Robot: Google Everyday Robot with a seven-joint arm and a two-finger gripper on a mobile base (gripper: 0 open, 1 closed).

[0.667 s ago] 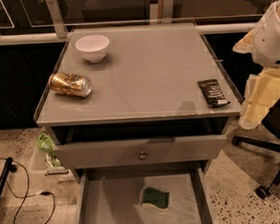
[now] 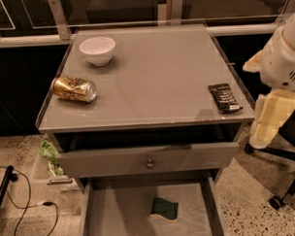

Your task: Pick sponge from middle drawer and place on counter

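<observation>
The sponge (image 2: 164,209), dark green on top with a pale yellow layer, lies flat on the floor of the open middle drawer (image 2: 112,218) at the bottom of the view. The grey counter (image 2: 151,76) tops the cabinet above it. My gripper (image 2: 260,138) hangs off the white arm (image 2: 284,61) at the right, beside the counter's front right corner. It is above and well to the right of the sponge and holds nothing that I can see.
On the counter are a white bowl (image 2: 97,50) at the back left, a gold can (image 2: 73,89) on its side at the left, and a black snack wrapper (image 2: 224,98) at the right edge. The knob drawer (image 2: 150,162) juts out slightly. A chair base (image 2: 281,198) and cables (image 2: 24,211) are on the floor.
My gripper has dropped slightly beside the counter's right front corner. The sponge and the things on the counter have not moved.
</observation>
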